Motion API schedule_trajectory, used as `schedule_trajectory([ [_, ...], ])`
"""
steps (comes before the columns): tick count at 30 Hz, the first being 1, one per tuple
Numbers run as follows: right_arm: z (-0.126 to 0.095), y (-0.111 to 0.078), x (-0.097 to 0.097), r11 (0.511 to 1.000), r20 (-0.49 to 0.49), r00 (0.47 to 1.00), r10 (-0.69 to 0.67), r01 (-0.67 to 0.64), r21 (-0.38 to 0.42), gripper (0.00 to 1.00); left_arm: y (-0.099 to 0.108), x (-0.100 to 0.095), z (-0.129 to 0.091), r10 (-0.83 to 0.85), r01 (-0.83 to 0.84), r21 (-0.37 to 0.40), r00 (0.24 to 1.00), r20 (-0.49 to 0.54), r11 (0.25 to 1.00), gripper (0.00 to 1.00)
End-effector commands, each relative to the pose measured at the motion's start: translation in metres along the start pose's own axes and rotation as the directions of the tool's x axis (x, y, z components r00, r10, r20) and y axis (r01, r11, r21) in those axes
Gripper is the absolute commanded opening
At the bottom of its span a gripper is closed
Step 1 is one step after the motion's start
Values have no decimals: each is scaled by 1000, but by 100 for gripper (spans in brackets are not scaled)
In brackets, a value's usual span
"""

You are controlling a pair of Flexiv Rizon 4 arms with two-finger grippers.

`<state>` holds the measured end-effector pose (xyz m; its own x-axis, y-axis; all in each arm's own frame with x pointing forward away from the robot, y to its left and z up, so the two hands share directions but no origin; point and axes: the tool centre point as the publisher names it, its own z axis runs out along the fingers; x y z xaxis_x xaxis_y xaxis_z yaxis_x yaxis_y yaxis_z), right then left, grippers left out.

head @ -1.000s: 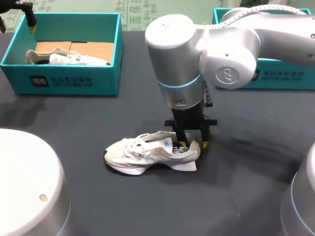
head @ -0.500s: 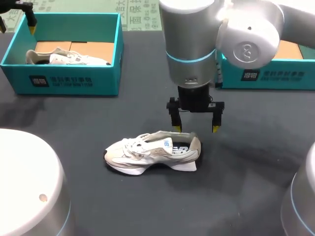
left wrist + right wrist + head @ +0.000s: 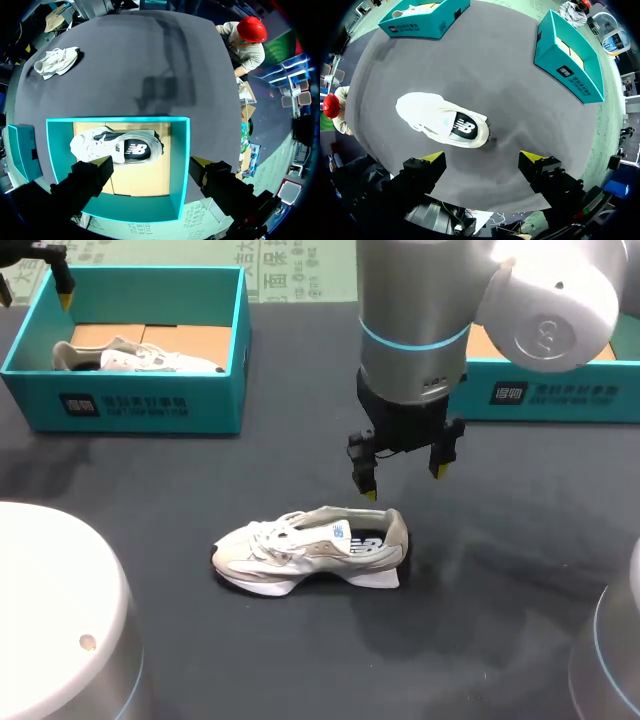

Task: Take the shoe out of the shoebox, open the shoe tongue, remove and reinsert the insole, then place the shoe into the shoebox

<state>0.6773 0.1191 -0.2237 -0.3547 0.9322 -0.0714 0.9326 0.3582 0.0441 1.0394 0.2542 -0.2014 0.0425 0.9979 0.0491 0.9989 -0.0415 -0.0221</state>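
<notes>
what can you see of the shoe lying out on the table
The shoe is a cream-white laced sneaker with a dark logo patch on its side and a white sole. It seems to rest on its sole on the dark table, toe toward my left side, heel nearest the right gripper, which hangs open above it. Only the table touches it.

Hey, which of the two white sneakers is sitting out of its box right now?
The sneaker on the dark table, close to the open right gripper. The other sneaker lies inside the teal shoebox at the left.
</notes>
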Motion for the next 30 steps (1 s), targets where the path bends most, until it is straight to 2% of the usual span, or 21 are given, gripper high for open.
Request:
schedule_trajectory([
  [1, 4, -7, -11, 973, -150, 963, -226, 218, -71, 100, 0, 0, -1, 0, 0, 0, 1000, -2, 1000, 100],
  [5, 4, -7, -11, 973, -150, 963, -226, 218, -71, 100, 0, 0, -1, 0, 0, 0, 1000, -2, 1000, 100],
  [6, 5, -6, -10, 963, -173, 950, -259, 242, -115, 100, 0, 0, -1, 0, 0, 0, 1000, -2, 1000, 100],
  [7, 9, -6, -11, 942, -160, 933, -323, 301, -150, 100, 0, 0, -1, 0, 0, 0, 1000, -2, 1000, 100],
  [8, 11, -6, -10, 909, -185, 899, -397, 356, -217, 100, 0, 0, -1, 0, 0, 0, 1000, -2, 1000, 100],
  [9, 13, -7, -14, 873, -256, 855, -452, 365, -323, 100, 0, 0, -1, 0, 0, 0, 1000, -2, 1000, 100],
  [11, 17, -10, -22, 843, -281, 819, -500, 385, -376, 100, 0, 0, -1, 0, 0, 0, 1000, -2, 1000, 100],
  [13, 19, -14, -30, 785, -300, 761, -575, 410, -465, 100, 0, 0, -1, 0, 0, 0, 1000, -2, 1000, 100],
  [14, 20, -15, -33, 766, -289, 753, -591, 411, -495, 100, 0, 0, -1, 0, 0, 0, 1000, -2, 1000, 100],
  [16, 23, -17, -40, 708, -283, 703, -653, 433, -558, 100, 0, 0, -1, 0, 0, 0, 1000, -2, 1000, 100],
  [17, 26, -18, -42, 700, -263, 707, -657, 442, -561, 100, 0, 0, -1, 0, 0, 0, 1000, -2, 1000, 100],
  [19, 33, -17, -46, 624, -251, 634, -731, 474, -621, 100, 0, 0, -1, 0, 0, 0, 1000, -2, 1000, 100],
  [20, 35, -18, -49, 614, -258, 617, -743, 477, -629, 100, 0, 0, -1, 0, 0, 0, 1000, -2, 1000, 100],
  [30, 35, -18, -49, 614, -258, 617, -743, 477, -629, 100, 0, 0, -1, 0, 0, 0, 1000, -2, 1000, 100],
])
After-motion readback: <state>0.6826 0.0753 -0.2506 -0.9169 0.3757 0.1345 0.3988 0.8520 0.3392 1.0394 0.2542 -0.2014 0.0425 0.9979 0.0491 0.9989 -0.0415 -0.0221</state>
